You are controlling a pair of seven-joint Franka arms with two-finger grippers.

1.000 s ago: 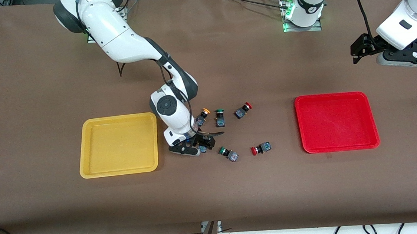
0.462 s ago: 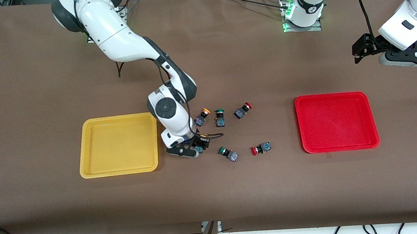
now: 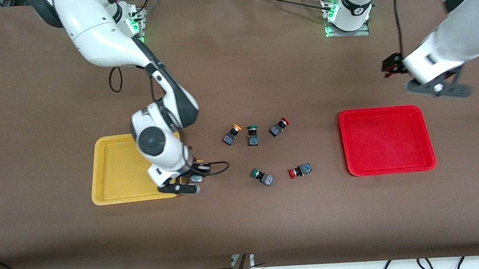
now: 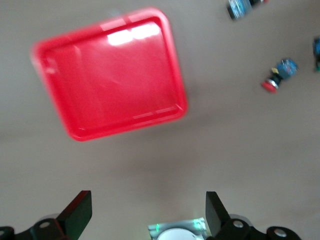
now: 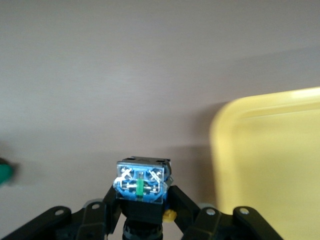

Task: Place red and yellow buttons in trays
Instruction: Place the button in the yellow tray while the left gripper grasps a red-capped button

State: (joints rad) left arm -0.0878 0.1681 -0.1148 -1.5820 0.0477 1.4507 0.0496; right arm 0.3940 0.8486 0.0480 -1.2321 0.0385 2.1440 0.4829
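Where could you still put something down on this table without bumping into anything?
Both the red tray and the yellow tray lie empty, and the table is bare nearer the front camera. The middle is crowded: five buttons sit between the trays.

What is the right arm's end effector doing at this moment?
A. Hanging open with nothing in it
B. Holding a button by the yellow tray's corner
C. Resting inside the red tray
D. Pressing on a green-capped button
B: the right end effector is shut on a button, its blue-grey base showing between the fingers, at the corner of the yellow tray nearest the loose buttons.
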